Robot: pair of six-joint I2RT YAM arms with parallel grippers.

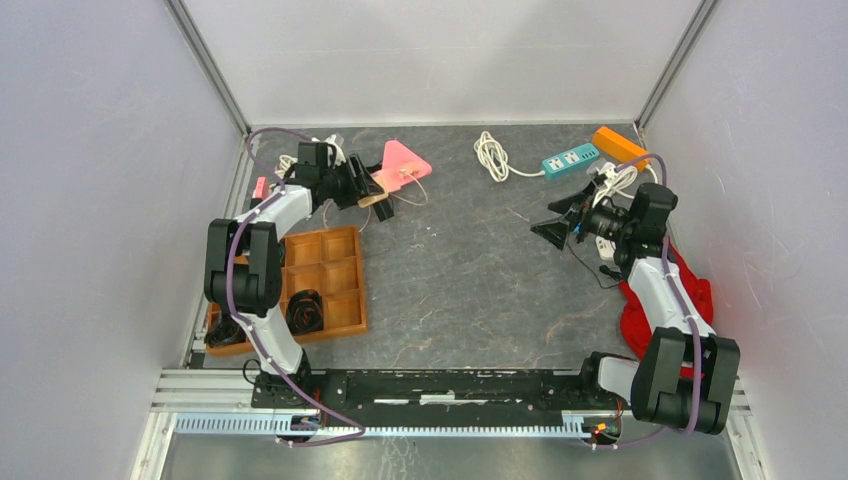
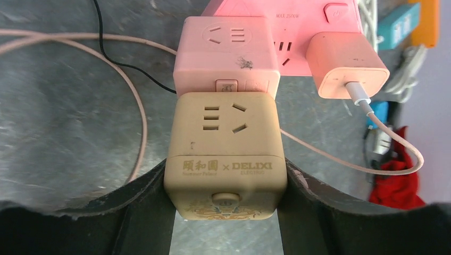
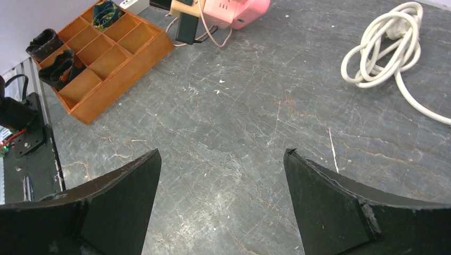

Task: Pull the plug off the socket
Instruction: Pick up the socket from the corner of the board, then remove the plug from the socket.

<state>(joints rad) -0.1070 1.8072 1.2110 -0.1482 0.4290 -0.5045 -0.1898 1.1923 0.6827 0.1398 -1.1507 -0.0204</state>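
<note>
Tan cube plug [image 2: 226, 154] sat at the far left of the tabletop [image 3: 250, 117], pinched by your left tool [image 2: 226, 170]. One black finger [image 2: 146, 196] pressed each side of it, w/ its socket face turned up to the wrist cam. Its far face butted right against a pink cube adapter [image 2: 227, 53], and that cube sat against the pink power strip [image 2: 298, 32] behind it. Couldn't tell from the wrist view whether the pins were seated or partly out.

A pink charger [image 2: 345, 64] was plugged into the strip's right side, w/ a white cable [image 2: 393, 138] looping off to the right. A pale pink cord [image 2: 143, 122] curved across the tabletop on the left, and a thin black wire [image 2: 114, 58] ran beside it.

Your right tool [image 3: 222, 154] hung over bare tabletop on the right side, fingers spread wide, nothing between them, well apart from the plug. A coiled white cord [image 3: 388, 48] lay beyond it.

From the top cam, the wooden tray [image 1: 360, 290] sat near the left arm, just this side of the plug. A teal strip [image 1: 570, 158] and an orange one [image 1: 620, 145] lay at the far right, and a red cloth [image 1: 690, 290] lay under the right arm.
</note>
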